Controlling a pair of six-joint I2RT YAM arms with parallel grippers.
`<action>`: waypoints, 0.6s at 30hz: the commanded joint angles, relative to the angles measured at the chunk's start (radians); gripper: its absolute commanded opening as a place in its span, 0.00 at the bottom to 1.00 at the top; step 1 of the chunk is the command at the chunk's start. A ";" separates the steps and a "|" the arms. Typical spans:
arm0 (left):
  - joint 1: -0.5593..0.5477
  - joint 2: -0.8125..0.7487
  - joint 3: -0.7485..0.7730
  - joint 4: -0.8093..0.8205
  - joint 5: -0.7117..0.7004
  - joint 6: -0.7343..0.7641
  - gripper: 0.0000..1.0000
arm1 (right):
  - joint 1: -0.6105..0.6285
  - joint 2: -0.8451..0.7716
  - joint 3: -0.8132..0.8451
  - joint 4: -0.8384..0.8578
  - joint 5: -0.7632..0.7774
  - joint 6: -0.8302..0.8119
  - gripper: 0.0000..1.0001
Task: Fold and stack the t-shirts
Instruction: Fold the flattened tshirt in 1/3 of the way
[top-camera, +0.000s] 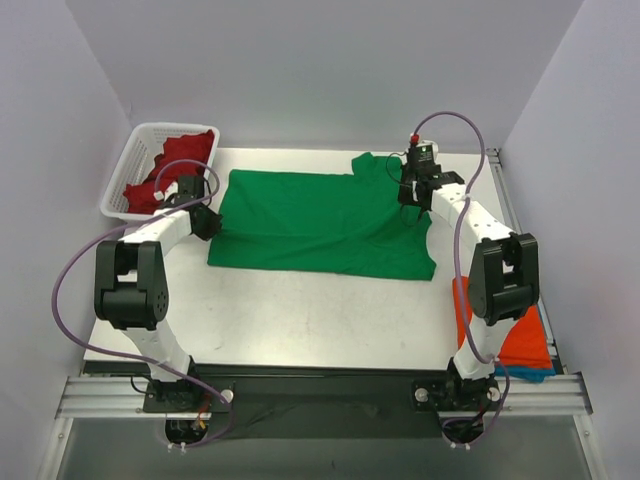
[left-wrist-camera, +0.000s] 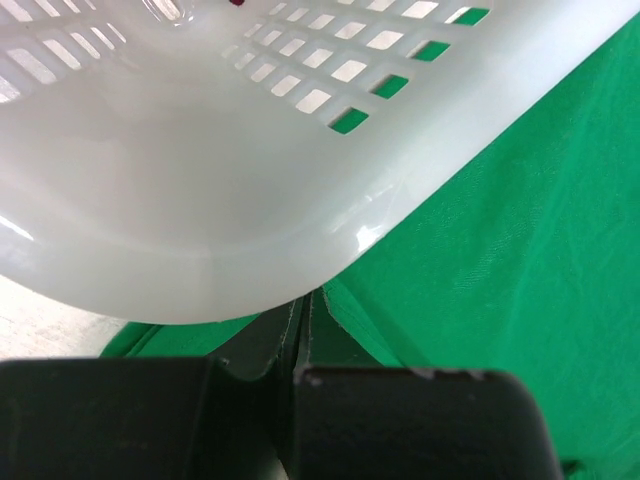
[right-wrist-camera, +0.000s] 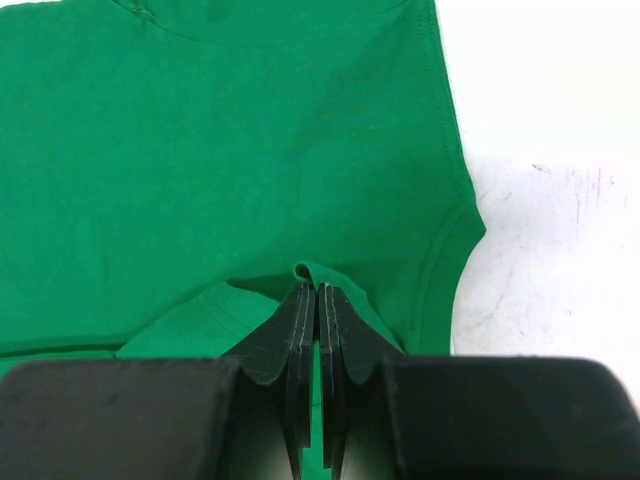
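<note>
The bright green soft cloth t-shirt (top-camera: 320, 220) lies partly folded across the middle of the white surface (top-camera: 300, 320), its left edge just beside the white slotted plastic basket (top-camera: 120, 195). The left gripper (top-camera: 205, 222) is pressed together on that edge, and the right gripper (top-camera: 412, 195) pinches a small ridge of cloth near a sleeve. The shirt looks light and limp and likely to sag and crease, so it probably handles best held at hems or seams and lifted evenly.
</note>
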 joint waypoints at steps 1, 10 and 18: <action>0.015 0.004 0.047 0.048 0.001 0.008 0.00 | -0.003 0.029 0.060 -0.008 -0.008 -0.023 0.01; 0.023 -0.086 -0.034 0.145 0.080 0.050 0.60 | -0.001 0.020 0.120 -0.111 -0.022 0.040 0.69; 0.006 -0.266 -0.191 0.087 0.054 0.013 0.57 | -0.017 -0.237 -0.223 -0.185 -0.020 0.292 0.66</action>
